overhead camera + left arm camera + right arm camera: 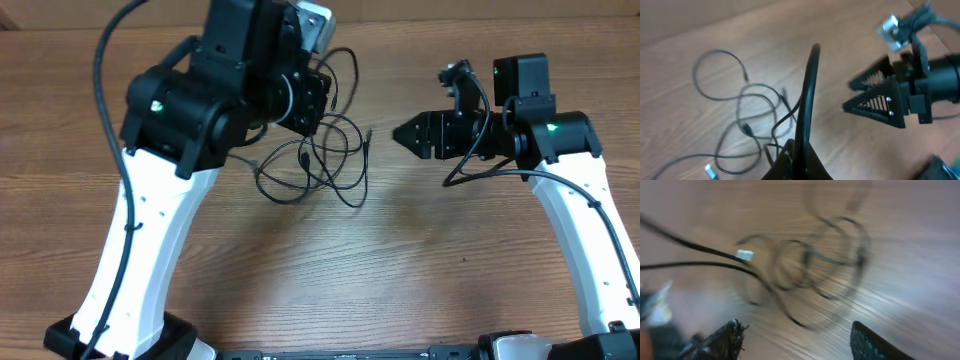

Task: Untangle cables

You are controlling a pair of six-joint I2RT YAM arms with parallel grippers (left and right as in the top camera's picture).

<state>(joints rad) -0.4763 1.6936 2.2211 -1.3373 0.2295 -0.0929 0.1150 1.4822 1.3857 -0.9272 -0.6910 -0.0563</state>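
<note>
**Fig.** Two arms over a wooden table [420,270], cables not yet untangled.

**Cables:** the cables [322,160] lie as one loose knot of thin black loops on the table, left of centre, partly under the left arm's wrist.

**L. gripper** [799,152]**:** jaws together, w/ a black cord rising out from between them. By the look of it they are clamped on one strand of the cables.

**R. gripper** [400,133]**:** jaws apart, nothing between them. From the left wrist cam, its two toothed fingers [892,107] stand one above the other w/ a clear gap.

**Key relation:**
- The knot lies straight ahead of the r. gripper, toward the robot's left, w/ a strip of bare table between. The r. jaws point at its upper half.
- The knot's long axis runs far-to-near, i.e. crosswise to the r. gripper's line of approach, so the jaws meet the loops side-on.
- The bit nearest the r. jaws is a short free end w/ a small plug [369,135] on the knot's right edge, near but not touching.
- The l. arm is nearer overall, right over the knot, but occupied. The r. arm is the free one.

**Judgement:** the next move is prob. a short reach leftward by the r. gripper to take that end or a right-hand loop, then a pull away from the l. grip. The r. wrist view is blurred, so which strand crosses over which can't be told.
</note>
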